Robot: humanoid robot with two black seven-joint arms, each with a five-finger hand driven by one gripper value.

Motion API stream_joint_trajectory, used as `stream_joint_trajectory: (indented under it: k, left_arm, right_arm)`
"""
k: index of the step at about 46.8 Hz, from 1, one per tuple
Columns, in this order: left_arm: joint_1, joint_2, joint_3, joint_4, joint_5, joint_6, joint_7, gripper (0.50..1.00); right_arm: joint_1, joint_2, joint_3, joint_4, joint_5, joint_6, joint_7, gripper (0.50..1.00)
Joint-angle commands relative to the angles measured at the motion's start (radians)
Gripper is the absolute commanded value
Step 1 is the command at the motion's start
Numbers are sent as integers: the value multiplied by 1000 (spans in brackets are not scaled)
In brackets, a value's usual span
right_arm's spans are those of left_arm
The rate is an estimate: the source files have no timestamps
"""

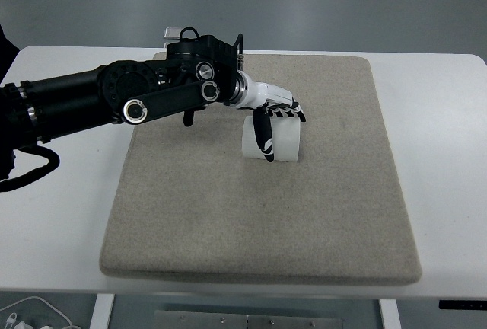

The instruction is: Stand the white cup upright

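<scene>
Head view: hand (275, 112) around smooth cup (272, 140)

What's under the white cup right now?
The white cup sits on the beige mat, which covers the white table. The left hand wraps it, hiding its top and part of its front.

arm (114, 100), upper left of the frame: no readable print, just round silver joint caps
cup (278, 140), center: plain white, no label
mat (259, 215): blank, nothing written anywhere tbh
</scene>
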Motion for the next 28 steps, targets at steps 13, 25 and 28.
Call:
stream_joint_trajectory:
  k: [13,25,28]
  left_arm:
    - [13,-3,0,9,35,3,-5,947]
    - [20,-5,0,9,40,1,-6,761]
    - [22,-5,-2,9,40,1,-8,731]
  right_arm:
    - [0,0,0,0,0,0,0,930]
    - [0,0,0,0,0,0,0,930]
    - [0,0,-2,0,0,0,0,930]
